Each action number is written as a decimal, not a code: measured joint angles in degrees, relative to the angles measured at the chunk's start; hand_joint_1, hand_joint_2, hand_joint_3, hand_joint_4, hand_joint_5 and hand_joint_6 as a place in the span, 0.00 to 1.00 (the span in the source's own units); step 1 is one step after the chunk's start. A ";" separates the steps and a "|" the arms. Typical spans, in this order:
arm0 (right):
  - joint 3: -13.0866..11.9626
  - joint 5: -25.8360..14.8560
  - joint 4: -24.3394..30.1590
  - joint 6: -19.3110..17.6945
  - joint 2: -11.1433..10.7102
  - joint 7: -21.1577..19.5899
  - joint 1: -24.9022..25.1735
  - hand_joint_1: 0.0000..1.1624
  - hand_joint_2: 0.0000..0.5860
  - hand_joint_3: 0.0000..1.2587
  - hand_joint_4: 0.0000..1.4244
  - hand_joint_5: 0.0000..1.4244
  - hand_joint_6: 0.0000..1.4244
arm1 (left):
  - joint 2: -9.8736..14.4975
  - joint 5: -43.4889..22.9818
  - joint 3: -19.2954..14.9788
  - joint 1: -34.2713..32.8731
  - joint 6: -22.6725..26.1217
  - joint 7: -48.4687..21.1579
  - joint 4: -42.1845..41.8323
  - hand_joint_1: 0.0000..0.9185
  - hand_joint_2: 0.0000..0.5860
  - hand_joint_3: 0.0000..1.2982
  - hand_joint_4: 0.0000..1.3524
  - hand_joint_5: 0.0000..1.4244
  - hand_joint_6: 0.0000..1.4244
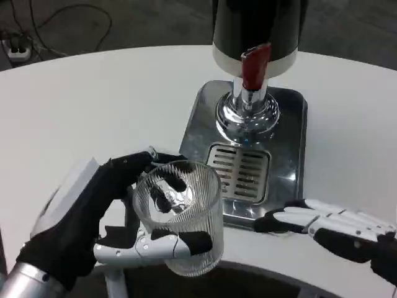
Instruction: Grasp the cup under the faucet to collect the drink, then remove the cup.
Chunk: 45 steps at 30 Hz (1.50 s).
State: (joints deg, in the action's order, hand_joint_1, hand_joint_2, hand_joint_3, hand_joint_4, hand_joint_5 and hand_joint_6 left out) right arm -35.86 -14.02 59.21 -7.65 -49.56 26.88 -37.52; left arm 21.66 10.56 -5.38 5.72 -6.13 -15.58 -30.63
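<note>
Gripping ribbed cup, left hand wrapped.

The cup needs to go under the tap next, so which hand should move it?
The left hand, probably: it already holds the cup just left of the drip tray. The right hand hovers open, holding nothing.

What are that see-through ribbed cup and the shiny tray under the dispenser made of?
The clear ribbed cup, held by the left hand, looks like glass or hard clear plastic: the fingers show through its fluted wall. The shiny square drip tray with its slotted grate looks like polished metal, probably stainless steel, given its mirror-like reflections.
</note>
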 measured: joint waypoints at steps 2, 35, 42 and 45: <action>0.07 0.01 0.00 -0.03 0.01 -0.25 -0.08 0.44 0.70 0.13 0.08 0.04 0.04 | -0.21 0.44 -0.01 0.24 -0.94 0.36 0.66 0.91 0.03 0.60 0.66 0.76 0.81; -2.15 0.07 0.01 -4.64 1.82 -1.26 -6.04 0.44 0.70 0.13 0.08 0.04 0.04 | -0.39 12.41 4.91 -31.09 -15.26 13.39 46.01 0.88 0.03 0.59 0.66 0.77 0.82; -2.96 -0.04 0.01 -5.35 1.81 -1.75 -7.38 0.44 0.70 0.13 0.08 0.04 0.04 | -0.79 14.91 8.84 -37.19 -16.53 17.70 55.93 0.83 0.01 0.59 0.66 0.77 0.82; -3.55 -0.04 0.01 -5.93 1.92 -2.03 -8.20 0.44 0.70 0.13 0.08 0.04 0.04 | -1.58 16.96 11.32 -42.21 -17.38 19.99 62.79 0.83 0.01 0.59 0.66 0.78 0.82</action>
State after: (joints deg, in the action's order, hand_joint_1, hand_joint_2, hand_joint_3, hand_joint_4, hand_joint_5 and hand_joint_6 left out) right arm -39.41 -14.06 59.22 -13.58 -47.64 24.85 -45.73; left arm 20.08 27.53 5.95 -36.49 -23.52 4.41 32.16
